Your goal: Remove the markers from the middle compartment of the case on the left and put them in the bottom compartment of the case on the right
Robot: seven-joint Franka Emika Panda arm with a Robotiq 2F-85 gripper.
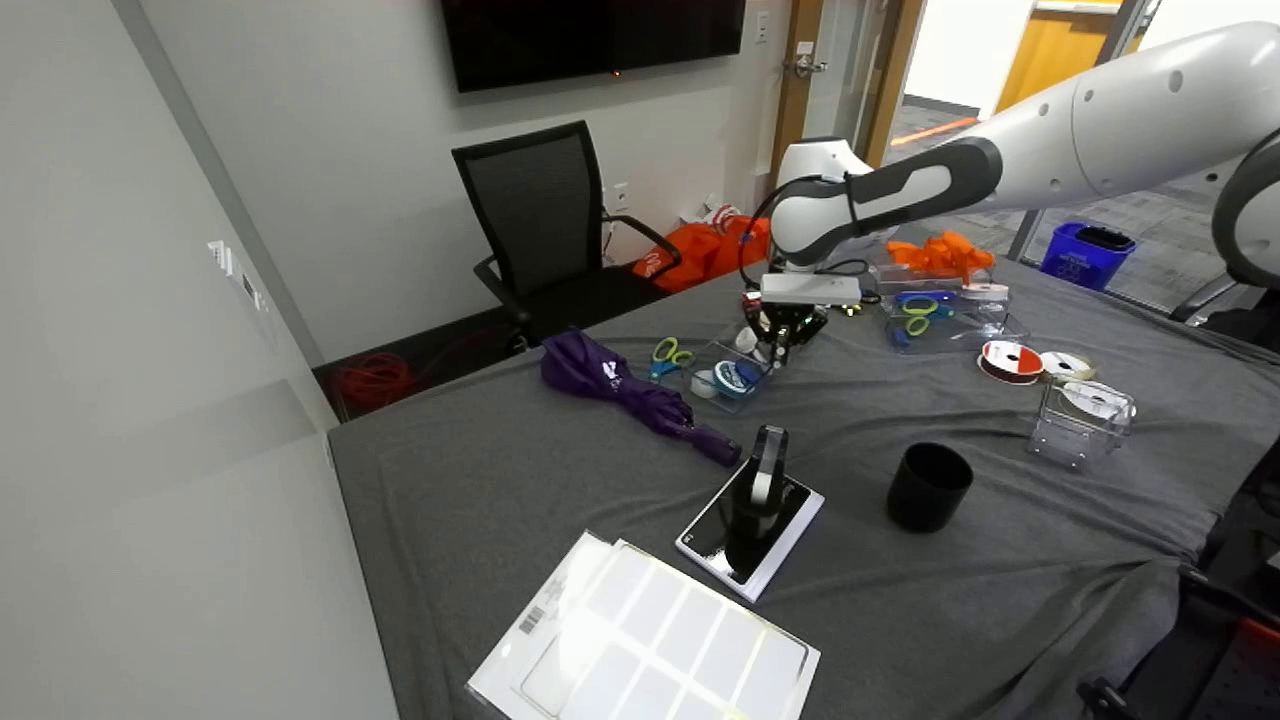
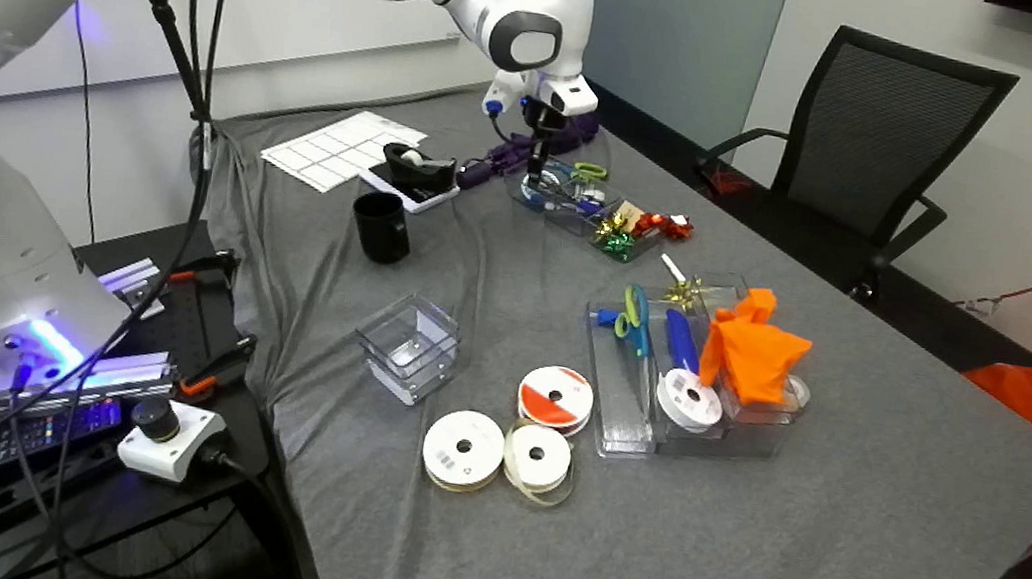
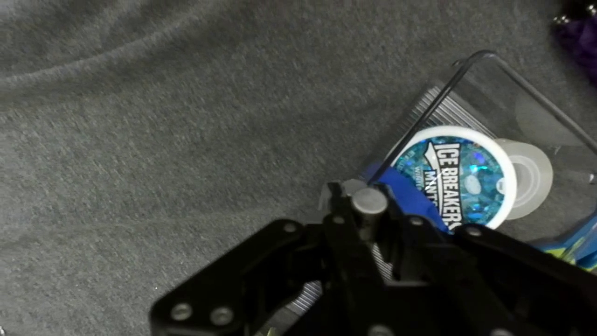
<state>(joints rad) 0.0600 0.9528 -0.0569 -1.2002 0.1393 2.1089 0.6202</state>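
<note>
My gripper [image 3: 359, 200] points down into the clear left case [image 3: 531, 92], also in an exterior view [image 2: 575, 225]. Its fingertips close on a slim upright cylinder with a pale round end, apparently a marker [image 3: 370, 200]; its colour is unclear. A second pale round end [image 3: 353, 185] shows just behind it. A blue item [image 3: 410, 196] and a mint tin [image 3: 466, 182] lie in the case beside the fingers. Other markers cannot be made out. The clear right case [image 2: 627, 436] holds scissors [image 2: 635, 321], a blue item and an orange cloth [image 2: 759, 359].
A purple umbrella [image 1: 640, 395] and scissors [image 1: 668, 355] lie by the left case. A tape dispenser [image 1: 762, 490], black mug [image 2: 380, 228], small clear box [image 2: 410, 345] and ribbon spools [image 2: 463, 449] stand on the table. Shiny bows [image 2: 617, 235] sit at the left case's end.
</note>
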